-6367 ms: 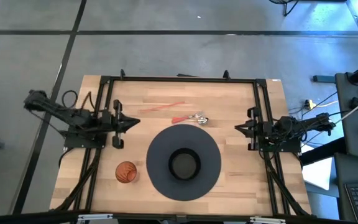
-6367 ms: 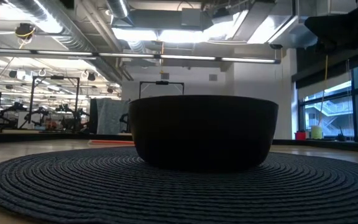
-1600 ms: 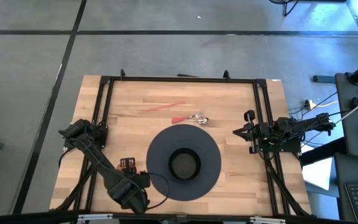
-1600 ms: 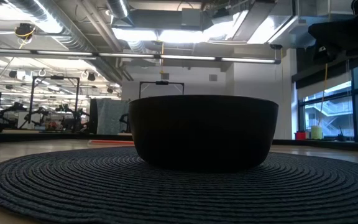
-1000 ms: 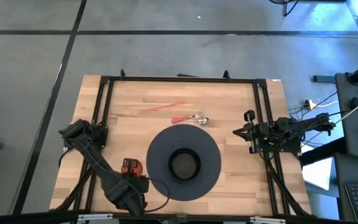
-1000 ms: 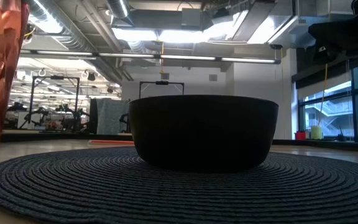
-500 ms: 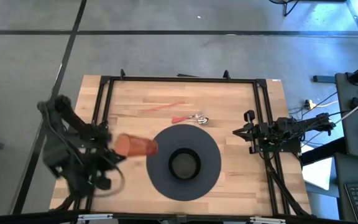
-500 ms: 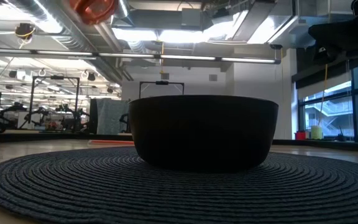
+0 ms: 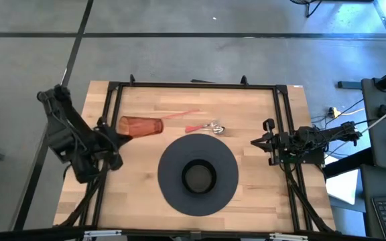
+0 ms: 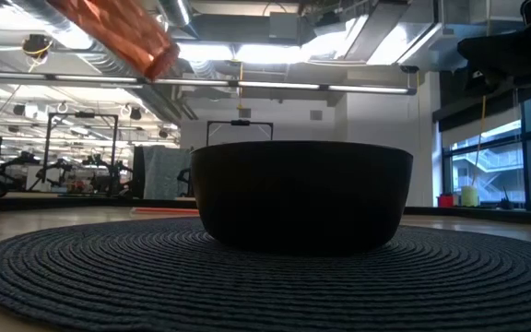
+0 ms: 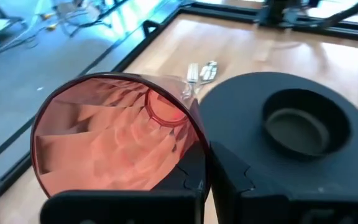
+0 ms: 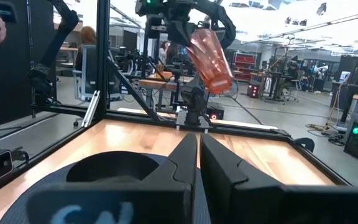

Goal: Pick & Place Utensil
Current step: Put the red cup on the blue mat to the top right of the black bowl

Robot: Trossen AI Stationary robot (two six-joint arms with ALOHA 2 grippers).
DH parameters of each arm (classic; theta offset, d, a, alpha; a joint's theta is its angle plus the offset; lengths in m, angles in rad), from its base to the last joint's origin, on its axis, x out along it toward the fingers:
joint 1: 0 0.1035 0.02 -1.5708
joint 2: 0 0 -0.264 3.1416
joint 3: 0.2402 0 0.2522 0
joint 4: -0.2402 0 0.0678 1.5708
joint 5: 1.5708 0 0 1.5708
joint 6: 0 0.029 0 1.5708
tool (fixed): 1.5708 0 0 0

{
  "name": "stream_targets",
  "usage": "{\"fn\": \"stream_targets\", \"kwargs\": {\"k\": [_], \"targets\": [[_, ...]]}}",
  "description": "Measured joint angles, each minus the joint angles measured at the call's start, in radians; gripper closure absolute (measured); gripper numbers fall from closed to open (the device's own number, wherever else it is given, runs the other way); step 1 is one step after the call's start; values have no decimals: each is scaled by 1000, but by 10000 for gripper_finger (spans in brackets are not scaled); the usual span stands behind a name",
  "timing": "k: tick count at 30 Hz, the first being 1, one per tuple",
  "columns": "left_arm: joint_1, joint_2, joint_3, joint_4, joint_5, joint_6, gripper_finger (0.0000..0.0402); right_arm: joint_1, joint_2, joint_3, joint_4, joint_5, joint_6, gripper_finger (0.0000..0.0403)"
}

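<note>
The mat (image 9: 173, 191) sits nearest, a round dark woven one at the near-middle of the table (image 9: 260, 194), with the black bowl (image 9: 198, 177) planted right in its centre. From table height the bowl fills the middle of the shot with the mat's coils spread out in front.

Left of the mat and a bit farther back, the left gripper (image 9: 117, 132) is clenched on a red cup (image 9: 141, 125), holding it up off the table and tipped onto its side, so the open mouth faces the arm and the base points toward the table's middle. The left wrist camera looks straight into the cup's mouth, with the bowl and mat beyond it. In the low view the cup hangs high up, tilted, well clear of the wood.

On the right edge of the table, the right gripper (image 9: 256, 140) waits level with the mat's far rim, fingers (image 12: 225, 171) pressed together with nothing between them.

Farther back, just past the mat's far edge, lie the utensils (image 9: 210, 126): a metal fork and spoon side by side with a red handle, flat on the wood, near the cup's base but not touching it. A thin red stick (image 9: 177, 115) lies just beyond that, angled across the boards.
</note>
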Motion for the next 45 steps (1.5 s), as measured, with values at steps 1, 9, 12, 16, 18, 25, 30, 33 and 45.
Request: {"fn": "stream_targets", "kwargs": {"k": [1,9,12,16,18,25,30,33,45], "targets": [[12,2,-1,1,3,0,398,0,0,0,0,0,0,382],[145,27,-1,31,55,82,398,0,0,0,1,0,0,382],[223,31,-1,144,55,236,398,0,0,0,-3,0,1,382],[357,31,-1,395,122,555,398,0,0,0,-17,-2,26,382],[430,35,-1,532,190,712,398,0,0,0,-27,-2,27,382],[637,101,0,904,446,1091,398,0,0,0,-31,0,24,382],[765,183,0,1009,585,1185,398,0,0,0,-53,-1,31,382],[835,262,21,1055,671,1207,398,0,0,0,-60,-1,31,382],[877,811,621,642,766,1338,398,0,0,0,-58,-1,31,382]]}}
